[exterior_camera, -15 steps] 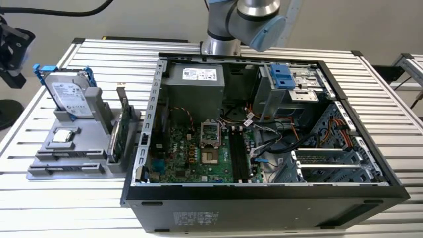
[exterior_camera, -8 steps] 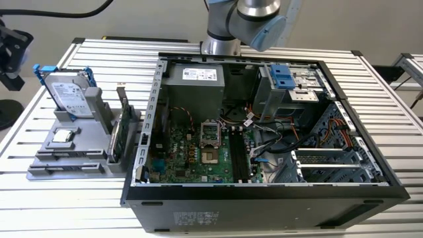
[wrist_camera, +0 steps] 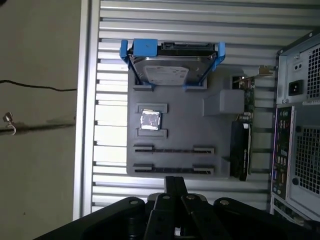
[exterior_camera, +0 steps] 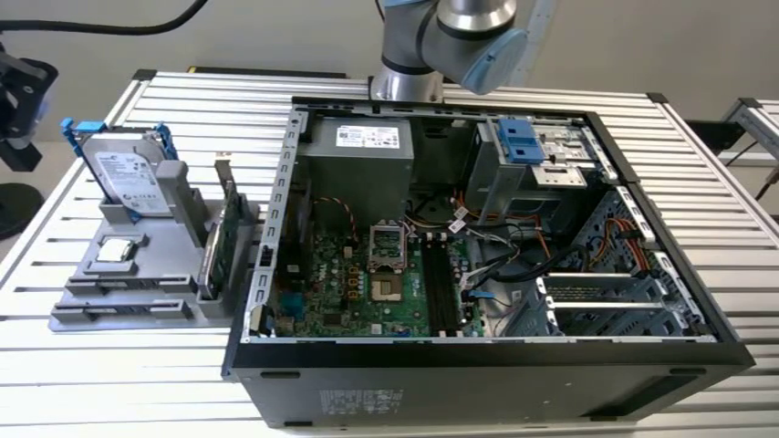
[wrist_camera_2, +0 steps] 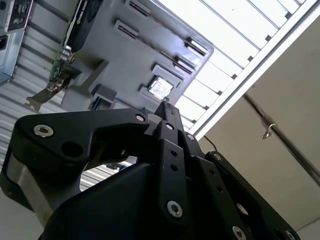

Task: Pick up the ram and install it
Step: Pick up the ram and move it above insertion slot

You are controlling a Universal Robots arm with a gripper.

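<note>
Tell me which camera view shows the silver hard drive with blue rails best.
The first wrist view: the silver hard drive with blue rails sits unobstructed, both rails visible, standing in the grey holder. It stands farther off at the exterior view's left. The second wrist view catches that holder behind the black gripper.

No words or numbers big enough to read anywhere. White label (exterior_camera: 119, 167) with tiny print on the face of the hard drive (exterior_camera: 146, 199) in the exterior view, same label (wrist_camera: 167, 74) in the first wrist view. White sticker (exterior_camera: 368, 137) with small dark marks on the power supply box (exterior_camera: 365, 172) inside the computer case (exterior_camera: 487, 351). Pale patch of little print (exterior_camera: 359, 401) low on the case's outer side. All too small to tell.
</note>
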